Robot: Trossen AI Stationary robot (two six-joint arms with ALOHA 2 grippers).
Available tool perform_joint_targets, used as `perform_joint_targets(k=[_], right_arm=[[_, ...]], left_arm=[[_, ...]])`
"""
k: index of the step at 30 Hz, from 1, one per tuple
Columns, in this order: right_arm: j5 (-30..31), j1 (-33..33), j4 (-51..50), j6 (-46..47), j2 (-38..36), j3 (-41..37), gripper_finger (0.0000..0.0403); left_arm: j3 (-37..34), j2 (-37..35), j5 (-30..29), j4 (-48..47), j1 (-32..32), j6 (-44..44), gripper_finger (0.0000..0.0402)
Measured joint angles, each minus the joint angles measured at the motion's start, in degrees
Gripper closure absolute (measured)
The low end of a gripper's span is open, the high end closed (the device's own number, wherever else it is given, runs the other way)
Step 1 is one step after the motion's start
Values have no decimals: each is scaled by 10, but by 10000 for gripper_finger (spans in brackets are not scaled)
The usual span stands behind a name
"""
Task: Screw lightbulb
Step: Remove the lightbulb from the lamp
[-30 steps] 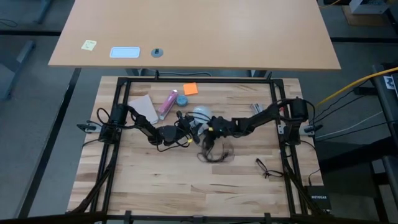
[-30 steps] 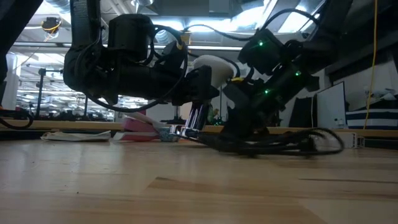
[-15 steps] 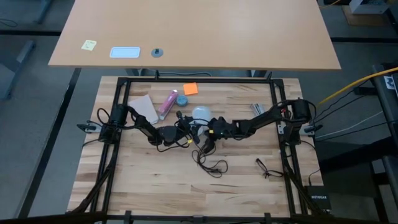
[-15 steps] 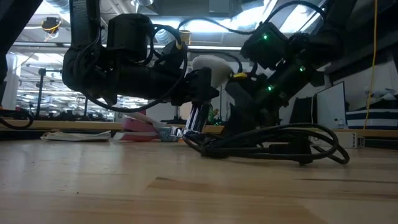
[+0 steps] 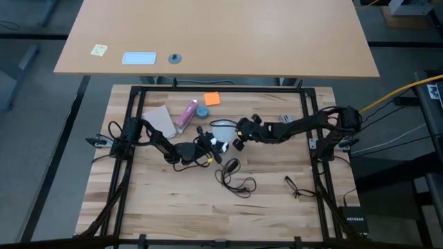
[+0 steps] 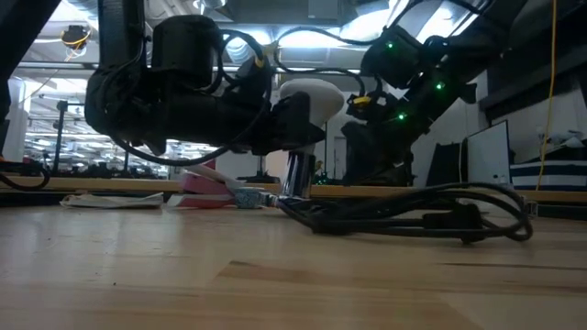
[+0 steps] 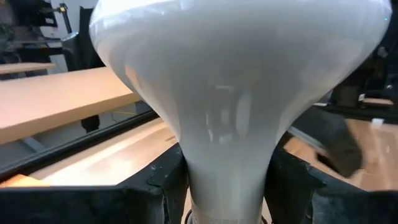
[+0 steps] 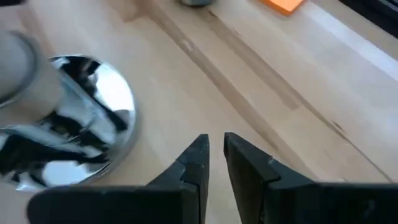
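The frosted white lightbulb stands upright, globe up, on the shiny silver lamp base, whose stem rises off the table. My left gripper comes from the table's left and is shut on the bulb. My right gripper hangs just right of the bulb, shut and empty, with the silver base disc beside it. The base's black cord lies slack on the table toward the near edge. My left gripper pinches the bulb's narrow neck between its two fingers, one on each side. The fingers come level from the table's left. The bulb stands upright over the silver stem, its globe above the fingers.
A pink tube, a small blue round object, an orange note and a sheet of paper lie toward the far left. A small dark object lies near right. A black frame borders the table.
My right gripper has gone up and toward the table's far edge, away from the cord, ending beside the bulb. The cord, bunched under it a second ago, has spread into loose loops toward the near edge. The bulb stays upright in my left gripper.
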Motion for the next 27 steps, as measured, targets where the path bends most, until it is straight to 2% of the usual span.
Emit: perform_joint_targets(k=[9,14,21,27], right_arm=[[-7,-21,-24,-22,0,0,343],[-11,-21,-51,-44,0,0,343],[-15,-37,-92,-64,-2,0,343],[-66,-64,-92,-105,-2,0,343]], left_arm=[[13,0,12,1,21,-140,241],[49,0,47,-12,34,-137,241],[109,2,48,-147,48,-124,241],[119,17,48,-169,48,-140,241]])
